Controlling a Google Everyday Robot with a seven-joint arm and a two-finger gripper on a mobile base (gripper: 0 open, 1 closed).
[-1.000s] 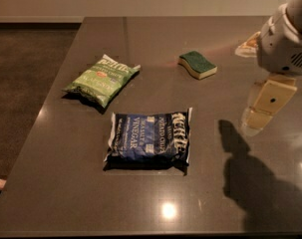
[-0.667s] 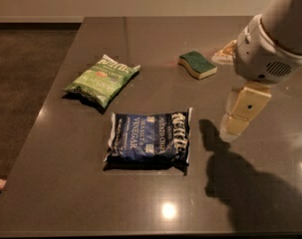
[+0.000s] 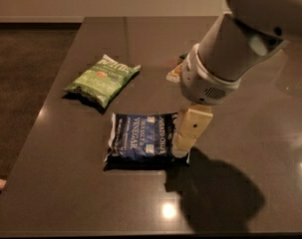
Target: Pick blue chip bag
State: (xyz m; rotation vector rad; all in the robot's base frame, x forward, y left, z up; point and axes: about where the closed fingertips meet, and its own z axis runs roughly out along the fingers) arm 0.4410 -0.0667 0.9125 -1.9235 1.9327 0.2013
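- The table (image 3: 71,183) is dark, smooth and glossy, with lamp glints; the arm's (image 3: 225,49) rounded white shell ends in a cream, blocky gripper (image 3: 182,147).
- Since 0.7 s ago, the gripper has swung left from the open tabletop to the bag's right edge. The arm now covers most of the sponge (image 3: 174,74).
- The blue chip bag (image 3: 143,138) lies flat at mid-table: navy, crinkly, rectangular, with white "VINEGAR" lettering.
- A light green chip bag (image 3: 101,79) lies apart, up-left.
- The gripper is open.
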